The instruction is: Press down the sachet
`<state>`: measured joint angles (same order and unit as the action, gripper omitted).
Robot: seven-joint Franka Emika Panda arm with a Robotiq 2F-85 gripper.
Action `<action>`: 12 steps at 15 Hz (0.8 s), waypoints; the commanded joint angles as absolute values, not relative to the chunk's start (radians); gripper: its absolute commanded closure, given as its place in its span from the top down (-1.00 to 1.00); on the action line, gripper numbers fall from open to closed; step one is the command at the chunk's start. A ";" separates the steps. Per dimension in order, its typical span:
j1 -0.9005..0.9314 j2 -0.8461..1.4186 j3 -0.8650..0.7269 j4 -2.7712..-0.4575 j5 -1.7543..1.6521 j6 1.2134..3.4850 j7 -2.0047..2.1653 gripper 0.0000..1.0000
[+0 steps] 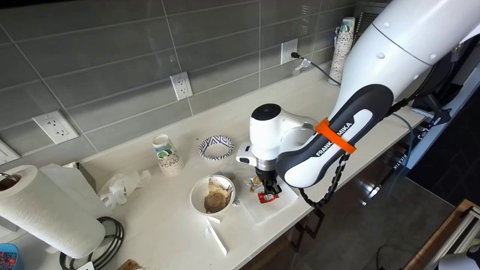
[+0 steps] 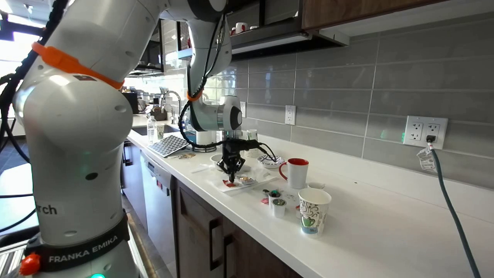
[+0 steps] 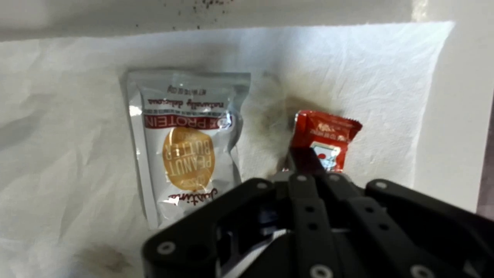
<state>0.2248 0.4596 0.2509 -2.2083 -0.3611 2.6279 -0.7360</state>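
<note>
A small red sachet (image 3: 328, 129) lies on a white paper sheet (image 3: 77, 154) on the counter. It also shows in both exterior views (image 1: 263, 198) (image 2: 228, 183), partly covered by my gripper. A larger silver sachet with a "peanut butter" label (image 3: 189, 154) lies beside it on the same sheet. My gripper (image 3: 307, 160) points down with its fingers together and nothing visible between them. The fingertips are over the lower left part of the red sachet in the wrist view and hide that part. In both exterior views the gripper (image 1: 271, 188) (image 2: 232, 178) looks very close to or touching the red sachet.
A white bowl with brown powder (image 1: 194, 198) stands beside the sheet, with a patterned bowl (image 1: 204, 152) and stacked cups (image 1: 170, 161) behind. A red-handled mug (image 2: 298, 174), small cups (image 2: 278, 209) and a paper cup (image 2: 314, 210) stand nearby. The counter's front edge (image 2: 231, 214) is close.
</note>
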 commanded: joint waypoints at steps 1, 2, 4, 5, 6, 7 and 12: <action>0.239 0.495 0.241 -2.196 -0.384 2.649 -0.700 -1.00; 0.238 0.501 0.241 -2.194 -0.383 2.649 -0.699 -1.00; 0.240 0.514 0.238 -2.189 -0.384 2.650 -0.692 -1.00; 0.240 0.519 0.238 -2.187 -0.384 2.654 -0.691 -1.00; 0.240 0.523 0.239 -2.185 -0.383 2.654 -0.690 -1.00; 0.239 0.526 0.240 -2.183 -0.382 2.657 -0.690 -1.00; 0.241 0.510 0.239 -2.192 -0.384 2.647 -0.679 -1.00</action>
<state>0.2248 0.4862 0.2503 -2.1973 -0.3611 2.6282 -0.7170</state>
